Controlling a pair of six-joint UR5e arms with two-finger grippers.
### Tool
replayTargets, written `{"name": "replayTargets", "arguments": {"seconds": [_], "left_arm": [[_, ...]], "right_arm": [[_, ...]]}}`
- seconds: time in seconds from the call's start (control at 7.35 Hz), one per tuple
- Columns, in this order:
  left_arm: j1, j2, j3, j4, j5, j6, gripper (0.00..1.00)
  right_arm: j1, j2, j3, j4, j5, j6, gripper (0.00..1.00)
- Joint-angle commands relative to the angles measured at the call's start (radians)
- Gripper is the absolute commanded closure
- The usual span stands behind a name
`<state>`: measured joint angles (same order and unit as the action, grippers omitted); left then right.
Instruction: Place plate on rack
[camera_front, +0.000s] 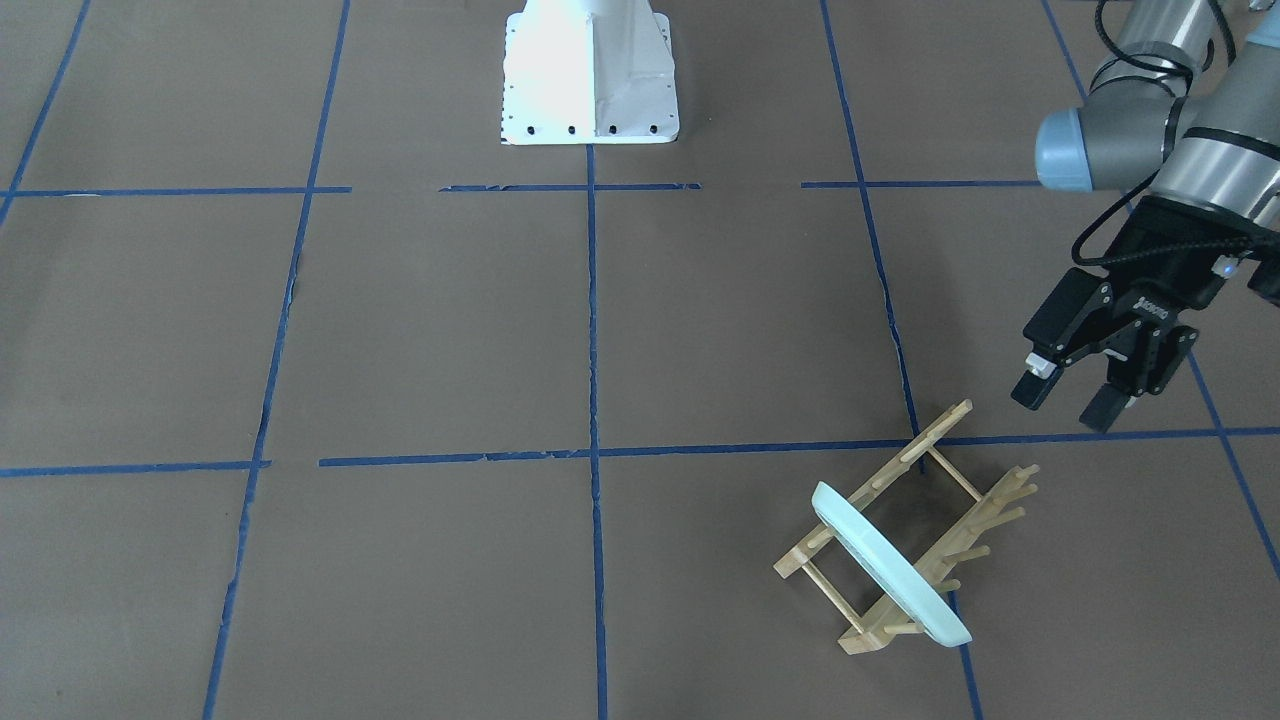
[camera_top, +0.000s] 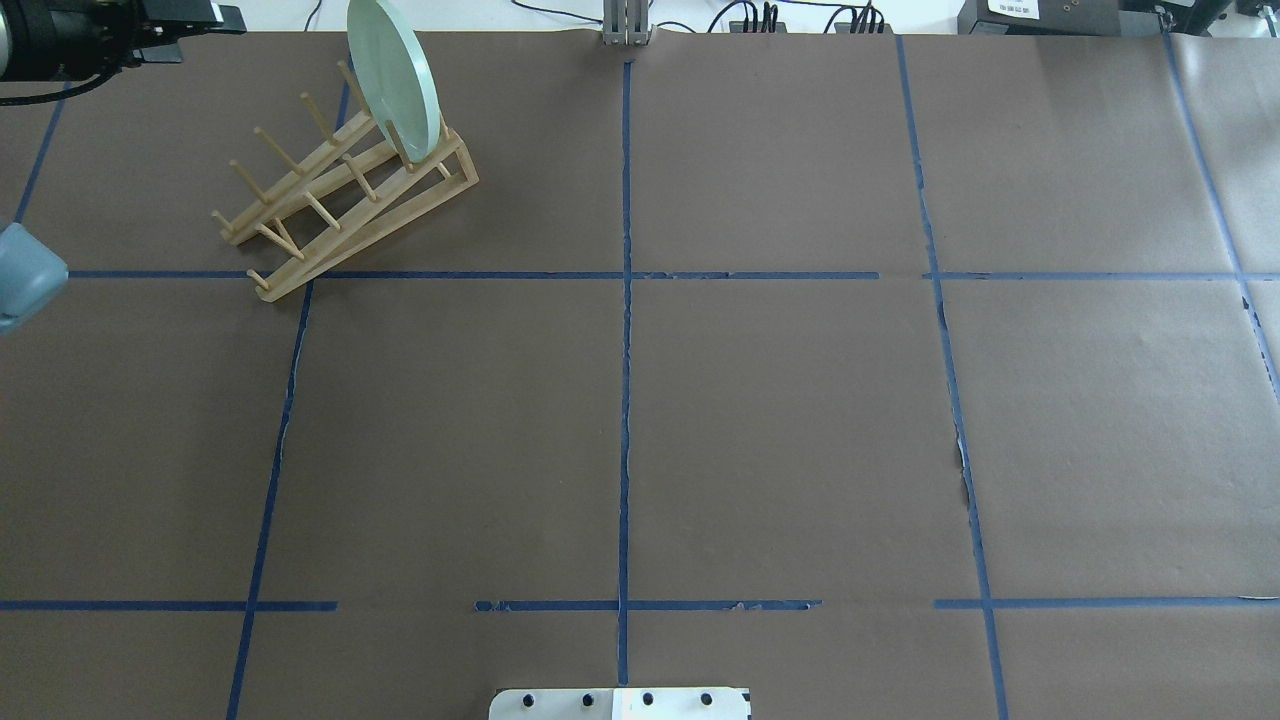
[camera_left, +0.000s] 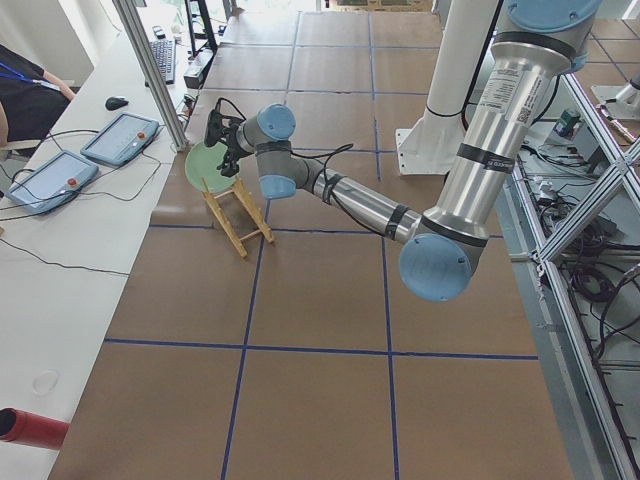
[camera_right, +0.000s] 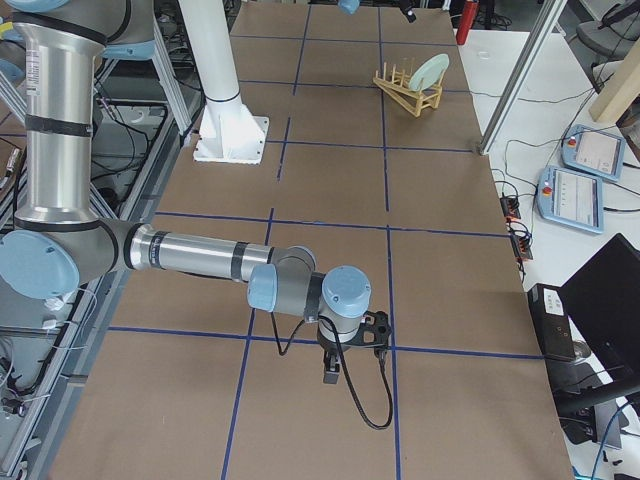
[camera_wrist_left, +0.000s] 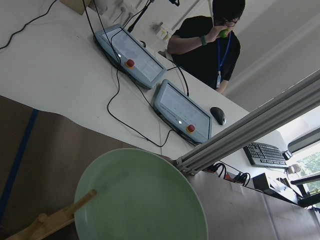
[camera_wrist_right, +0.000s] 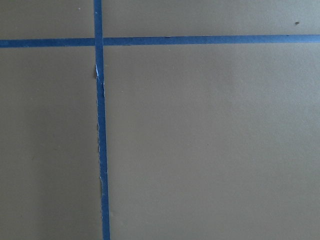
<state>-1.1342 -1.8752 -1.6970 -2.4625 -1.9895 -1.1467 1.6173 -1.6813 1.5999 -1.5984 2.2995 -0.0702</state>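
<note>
The pale mint-green plate (camera_front: 890, 565) stands upright on edge between the pegs at one end of the small wooden rack (camera_front: 930, 435). In the overhead view the plate (camera_top: 395, 80) leans at the far end of the rack (camera_top: 330, 200). My left gripper (camera_front: 1068, 397) is open and empty, hovering clear of the rack. The left wrist view looks onto the plate's face (camera_wrist_left: 140, 200) and a rack peg (camera_wrist_left: 65, 217). My right gripper (camera_right: 332, 372) hangs low over bare table far from the rack; it is open.
The white robot pedestal (camera_front: 590, 80) stands at the middle of the table's long edge. Beyond the rack are an aluminium post (camera_wrist_left: 250, 135), a white bench with two control tablets (camera_wrist_left: 182, 112) and a seated person (camera_wrist_left: 210, 45). Blue tape lines grid the brown table paper (camera_wrist_right: 200, 140).
</note>
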Motion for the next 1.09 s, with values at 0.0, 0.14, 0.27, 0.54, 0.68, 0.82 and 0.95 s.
{"name": "replayTargets", "arguments": {"seconds": [0.0,0.14,0.27,0.54,0.68,0.82,0.95], "left_arm": [[-0.042,0.030,-0.108,0.327,-0.019,0.308,0.00],[-0.042,0.027,-0.130,0.455,-0.018,0.414,0.00],[-0.042,0.027,-0.147,0.549,-0.020,0.509,0.00],[-0.045,0.039,-0.145,0.686,-0.067,0.629,0.00],[-0.048,0.048,-0.135,0.774,-0.163,0.716,0.00],[-0.050,0.050,-0.119,0.839,-0.195,0.760,0.00],[-0.050,0.050,-0.071,0.891,-0.234,0.762,0.00]], "right_arm": [[0.001,0.000,0.000,0.000,0.000,0.000,0.00],[0.001,0.000,0.000,0.000,0.000,0.000,0.00],[0.000,0.000,0.000,0.000,0.000,0.000,0.00],[0.001,0.000,0.000,0.000,0.000,0.000,0.00],[0.001,0.000,0.000,0.000,0.000,0.000,0.00],[0.001,0.000,0.000,0.000,0.000,0.000,0.00],[0.000,0.000,-0.001,0.000,0.000,0.000,0.00]]}}
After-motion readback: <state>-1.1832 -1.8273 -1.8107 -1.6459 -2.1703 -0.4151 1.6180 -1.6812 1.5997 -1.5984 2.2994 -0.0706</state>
